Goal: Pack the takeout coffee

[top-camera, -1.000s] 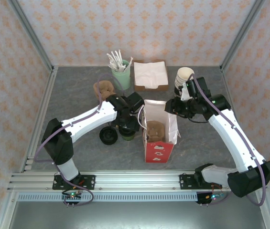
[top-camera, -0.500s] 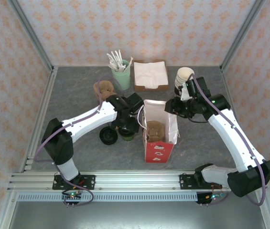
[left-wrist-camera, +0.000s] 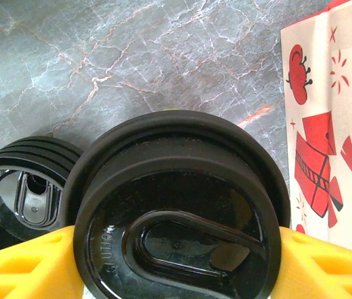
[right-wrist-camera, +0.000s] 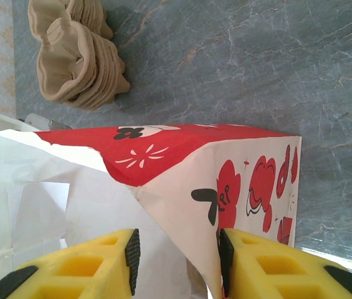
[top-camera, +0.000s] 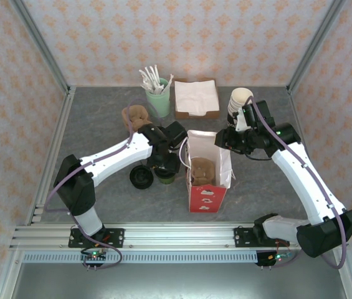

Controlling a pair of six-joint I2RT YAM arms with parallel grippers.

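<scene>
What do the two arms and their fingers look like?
The left arm and right arm have white shells, black joints and black bases; a purplish cable loops along each. The fingers are blocky yellow plastic with hollow cells; the right ones have black pads.

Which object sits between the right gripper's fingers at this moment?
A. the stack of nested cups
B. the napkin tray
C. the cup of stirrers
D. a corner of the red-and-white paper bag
D: the right wrist view shows a folded corner of the paper bag between the yellow fingers of the right gripper.
</scene>
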